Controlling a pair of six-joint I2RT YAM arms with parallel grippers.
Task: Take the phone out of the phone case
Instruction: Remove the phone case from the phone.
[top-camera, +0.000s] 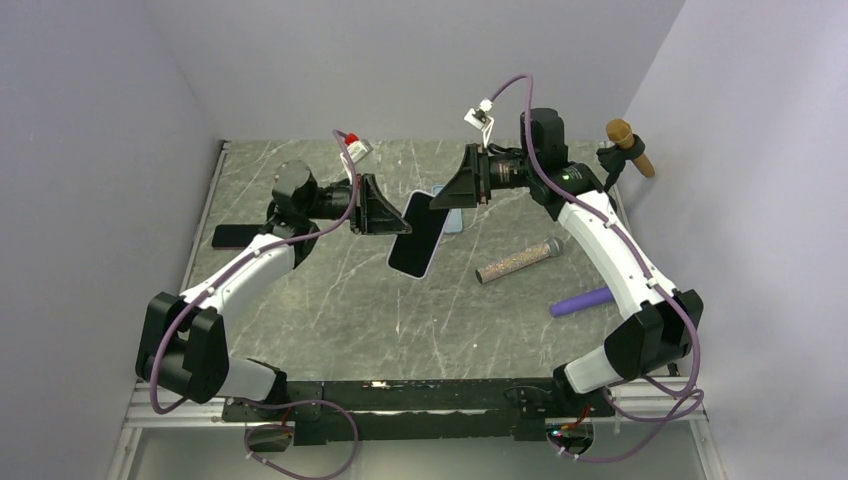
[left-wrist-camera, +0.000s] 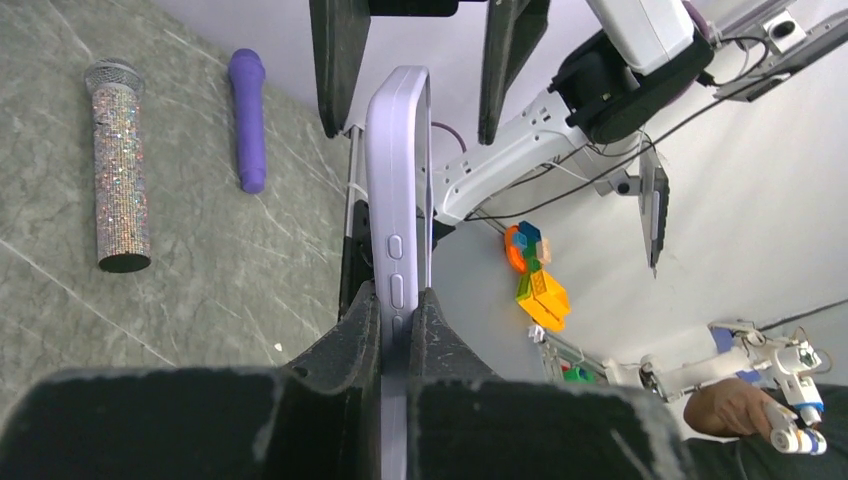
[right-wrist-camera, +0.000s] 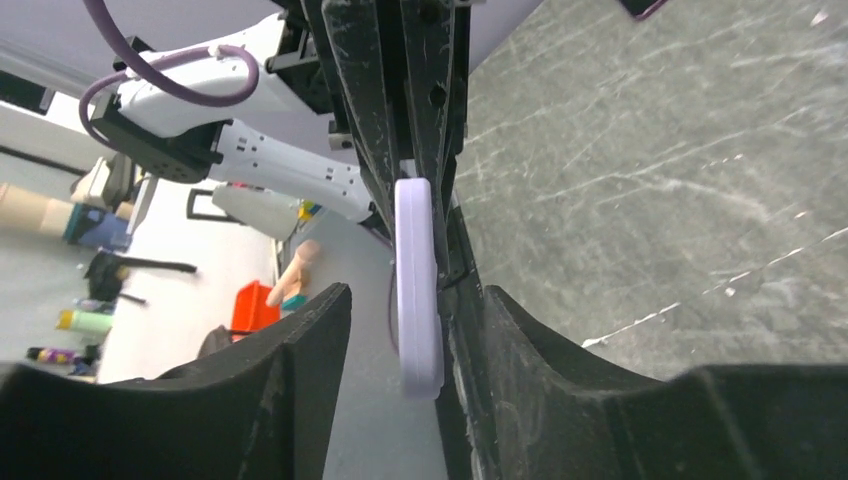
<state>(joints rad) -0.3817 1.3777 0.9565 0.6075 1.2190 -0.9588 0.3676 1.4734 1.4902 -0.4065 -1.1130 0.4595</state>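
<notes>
The phone (top-camera: 414, 240), black screen up, sits in a lilac case (left-wrist-camera: 397, 190) and is held tilted above the table. My left gripper (top-camera: 398, 216) is shut on the case's near end, its fingers (left-wrist-camera: 358, 335) pressed on both faces. My right gripper (top-camera: 453, 197) is open and straddles the case's far end. In the right wrist view the case edge (right-wrist-camera: 417, 290) lies between the fingers, with a gap on both sides. In the left wrist view the right gripper (left-wrist-camera: 411, 137) stands on either side of the case top.
A glitter microphone (top-camera: 518, 262) and a purple handle (top-camera: 580, 301) lie on the table right of the phone. A flat black slab (top-camera: 240, 236) lies at the left. A brown microphone (top-camera: 630, 145) hangs by the right wall.
</notes>
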